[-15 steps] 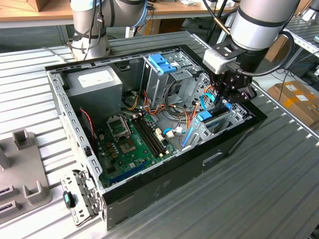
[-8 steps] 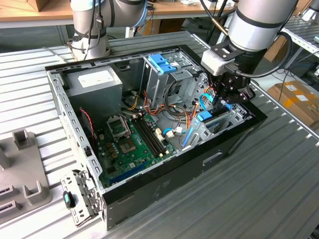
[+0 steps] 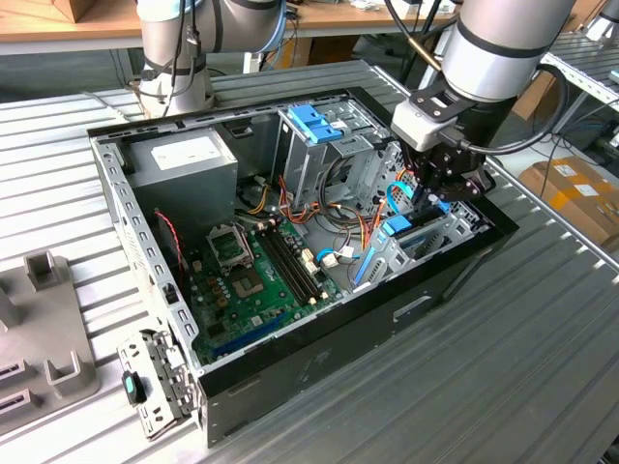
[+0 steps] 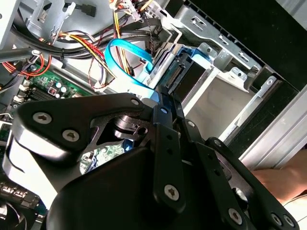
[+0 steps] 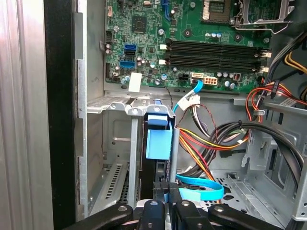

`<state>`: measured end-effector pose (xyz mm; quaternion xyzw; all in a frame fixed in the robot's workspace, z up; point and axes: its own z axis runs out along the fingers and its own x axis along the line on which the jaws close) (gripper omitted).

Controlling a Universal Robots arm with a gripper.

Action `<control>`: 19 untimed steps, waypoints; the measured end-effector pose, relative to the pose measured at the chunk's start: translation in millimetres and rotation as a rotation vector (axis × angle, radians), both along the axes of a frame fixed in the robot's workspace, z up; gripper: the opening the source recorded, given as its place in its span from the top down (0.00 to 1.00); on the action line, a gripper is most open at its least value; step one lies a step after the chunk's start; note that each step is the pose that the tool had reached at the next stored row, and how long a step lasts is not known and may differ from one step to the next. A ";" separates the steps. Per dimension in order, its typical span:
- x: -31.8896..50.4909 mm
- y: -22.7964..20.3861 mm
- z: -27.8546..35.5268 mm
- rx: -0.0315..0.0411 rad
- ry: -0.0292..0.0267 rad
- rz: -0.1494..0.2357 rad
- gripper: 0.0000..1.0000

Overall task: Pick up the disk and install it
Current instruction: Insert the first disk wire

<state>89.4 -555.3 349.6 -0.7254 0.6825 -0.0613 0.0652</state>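
The disk [image 3: 398, 228] stands on edge in its light-blue carrier inside a slot of the metal drive bay [image 3: 455, 227], at the case's end on the exterior view's right. My gripper [image 3: 433, 193] reaches down into the case right above it. In the first wrist view the black fingers [image 5: 176, 199] are pressed together on the near end of the disk [image 5: 158, 143], with a sliver of blue between them. In the second wrist view my gripper [image 4: 163, 96] tapers to a point at the edge of the disk [image 4: 184, 76], whose connector end shows.
A blue data cable [image 5: 201, 189] loops beside the fingers among red, yellow and black wires [image 5: 225, 139]. The green motherboard [image 3: 256, 275], grey power-supply box [image 3: 189, 159] and upright cage with blue bracket [image 3: 314, 121] fill the case. A grey fixture [image 3: 39, 319] lies on the table.
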 end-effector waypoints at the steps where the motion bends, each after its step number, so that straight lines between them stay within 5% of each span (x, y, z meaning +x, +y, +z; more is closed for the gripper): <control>1: 0.4 0.0 0.0 -0.0001 0.0000 0.000 0.84; 19: 2.3 -0.4 0.0 -0.0002 0.0000 0.000 0.84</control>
